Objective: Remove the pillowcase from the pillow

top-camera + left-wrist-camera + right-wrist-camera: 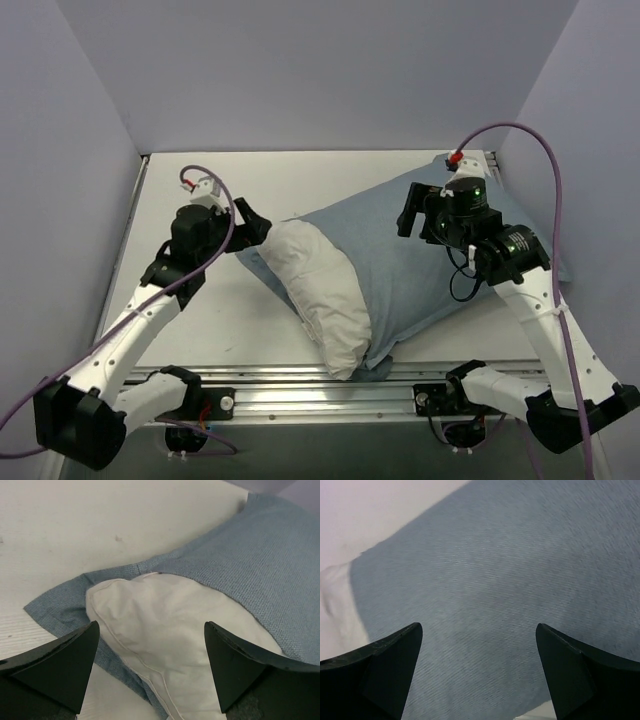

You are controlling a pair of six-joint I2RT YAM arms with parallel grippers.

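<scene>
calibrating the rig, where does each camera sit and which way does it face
Top external: above and behind the arms, looking down on the plain blue-grey fabric pillowcase and plump white cloth pillow; both arms, left end effector and right end effector show.
Left wrist: on the left arm, facing the pillow's bare end; its black fingers show.
Right wrist: on the right arm, facing the pillowcase; its black fingers show.
Shared: top and left wrist both show pillow poking from pillowcase.

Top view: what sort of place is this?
Probably a robot test cell: plain walls close in a white table, a left arm and a right arm are mounted on a metal rail at its near edge, and a pillow, half out of its pillowcase, lies there.
</scene>
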